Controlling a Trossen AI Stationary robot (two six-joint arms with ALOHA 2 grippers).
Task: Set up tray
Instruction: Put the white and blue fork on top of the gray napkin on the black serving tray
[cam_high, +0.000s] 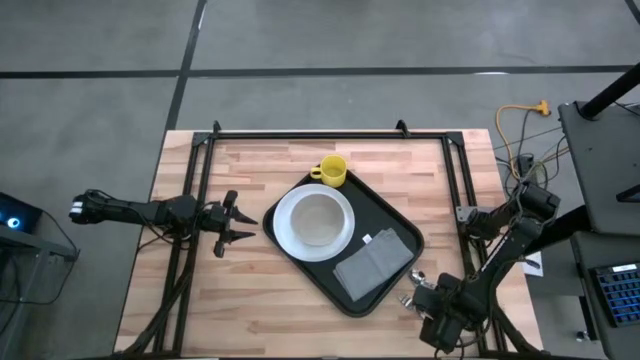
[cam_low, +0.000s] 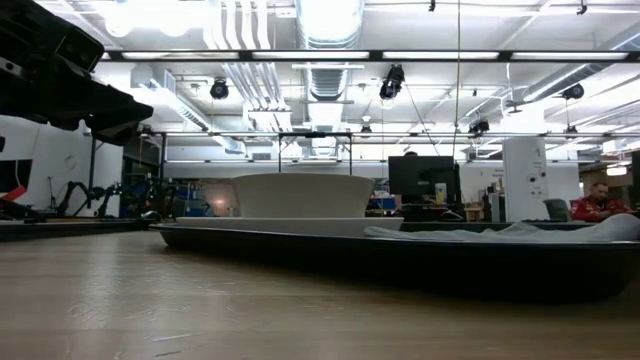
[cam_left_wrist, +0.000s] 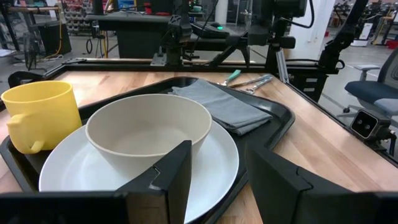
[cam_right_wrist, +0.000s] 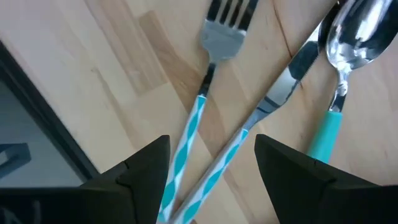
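Note:
The black tray (cam_high: 381, 208) lies slantwise mid-table. On it sit a white plate (cam_high: 284, 236) carrying a cream bowl (cam_high: 318, 218), a yellow cup (cam_high: 332, 171) at its far corner, and a folded grey napkin (cam_high: 375, 262). A fork (cam_right_wrist: 217, 37), a knife (cam_right_wrist: 273, 93) and a spoon (cam_right_wrist: 348, 37), all with teal handles, lie on the wood off the tray's near right side. My right gripper (cam_right_wrist: 211, 162) hovers open over them, its fingers on either side of the fork and knife handles. My left gripper (cam_high: 245, 225) is open, level, just left of the tray, facing the plate (cam_left_wrist: 217, 180).
The table's black frame rails (cam_high: 320, 135) run along the far edge and down both sides. Bare wood (cam_high: 250, 300) lies near and left of the tray. Cables and equipment (cam_high: 520, 140) stand off the table's right side. A person (cam_low: 598, 200) sits far behind.

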